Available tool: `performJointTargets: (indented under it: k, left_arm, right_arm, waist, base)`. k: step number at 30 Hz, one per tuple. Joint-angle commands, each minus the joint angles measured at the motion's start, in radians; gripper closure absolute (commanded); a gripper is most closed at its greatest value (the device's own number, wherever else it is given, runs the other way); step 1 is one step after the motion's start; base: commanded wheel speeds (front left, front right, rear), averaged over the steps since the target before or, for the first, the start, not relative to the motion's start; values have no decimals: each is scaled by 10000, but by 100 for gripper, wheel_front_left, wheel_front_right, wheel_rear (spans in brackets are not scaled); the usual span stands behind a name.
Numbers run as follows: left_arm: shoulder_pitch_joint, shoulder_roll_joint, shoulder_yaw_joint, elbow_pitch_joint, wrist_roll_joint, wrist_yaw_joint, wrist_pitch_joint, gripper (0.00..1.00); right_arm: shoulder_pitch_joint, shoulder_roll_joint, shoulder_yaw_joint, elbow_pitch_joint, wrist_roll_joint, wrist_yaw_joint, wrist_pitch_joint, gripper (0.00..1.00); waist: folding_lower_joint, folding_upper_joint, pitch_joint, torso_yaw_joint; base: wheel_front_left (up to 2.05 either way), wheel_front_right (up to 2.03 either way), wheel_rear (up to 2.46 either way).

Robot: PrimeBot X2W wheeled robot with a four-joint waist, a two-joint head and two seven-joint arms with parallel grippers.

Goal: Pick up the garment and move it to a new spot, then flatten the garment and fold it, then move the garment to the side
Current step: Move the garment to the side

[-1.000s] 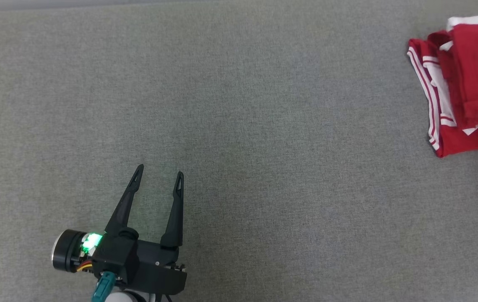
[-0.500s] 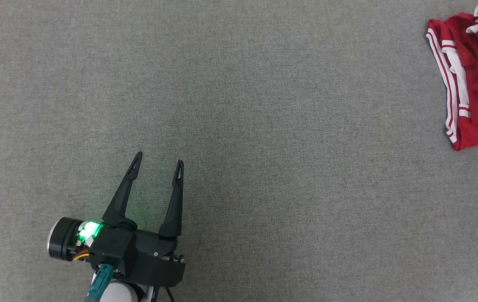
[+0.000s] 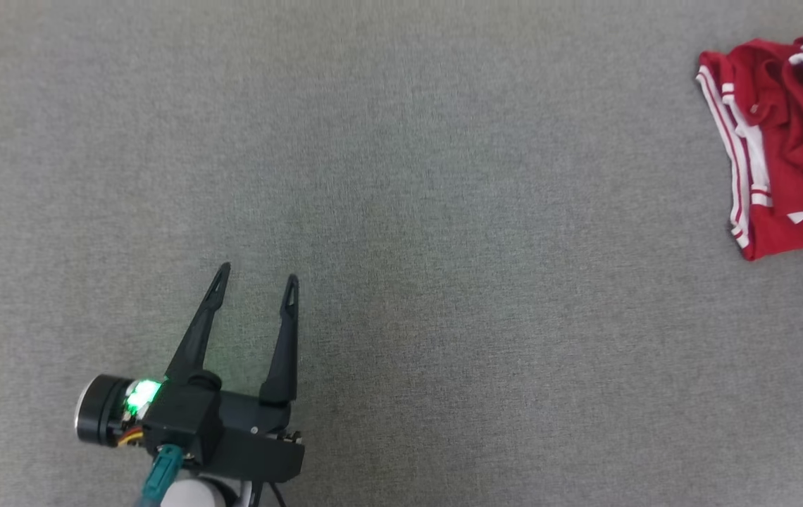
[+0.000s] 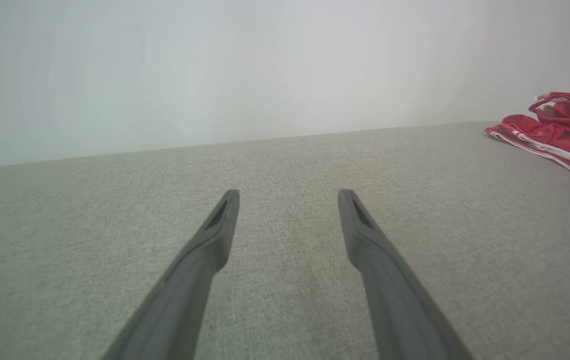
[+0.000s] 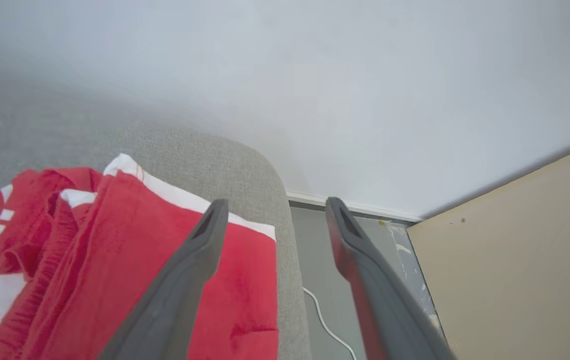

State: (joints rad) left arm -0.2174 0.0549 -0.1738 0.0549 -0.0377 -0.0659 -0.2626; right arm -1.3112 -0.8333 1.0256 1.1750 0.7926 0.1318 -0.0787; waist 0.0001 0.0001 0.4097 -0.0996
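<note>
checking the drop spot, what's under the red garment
The grey cushion is under the garment, which lies at the cushion's rounded end. The floor begins just past it. Anything between the folds or beneath the cloth is covered.

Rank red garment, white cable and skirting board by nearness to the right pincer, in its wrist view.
1. Red garment, left, just under the right pincer.
2. White cable, on the floor.
3. Skirting board, along the wall.
</note>
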Motion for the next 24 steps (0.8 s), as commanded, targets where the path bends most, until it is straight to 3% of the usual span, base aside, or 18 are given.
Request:
performJointTargets:
  k: [1, 6, 11, 16, 24]
  left_arm:
    - [196, 9, 51, 34, -24, 31, -28, 0]
    - [616, -5, 374, 120, -222, 95, -28, 0]
    - [1253, -17, 794, 151, -396, 111, -28, 0]
    - [1856, -31, 1145, 240, -488, 56, -28, 0]
    - [2614, -40, 1366, 316, -575, 55, -28, 0]
  right_arm:
    - [-79, 72, -63, -36, 79, -21, -120, 0]
    - [13, 565, -350, 95, 180, -22, -1415, 0]
    - [498, 1276, -1106, -266, 379, -22, -1857, 0]
    - [1709, 1573, -3138, -1701, -276, -22, -1854, 0]
    - [5240, 2807, -6618, -4204, -2280, -22, -1863, 0]
  waist:
    - [-1, -1, -240, 17]
    - [-1, -1, -976, 3]
    - [-1, -1, -1803, 1]
    - [-1, -1, -2517, 45]
    - [-1, -1, -3411, 197]
  base:
    - [0, 0, 0]
    - [0, 0, 0]
    - [0, 0, 0]
    - [0, 0, 0]
    - [0, 0, 0]
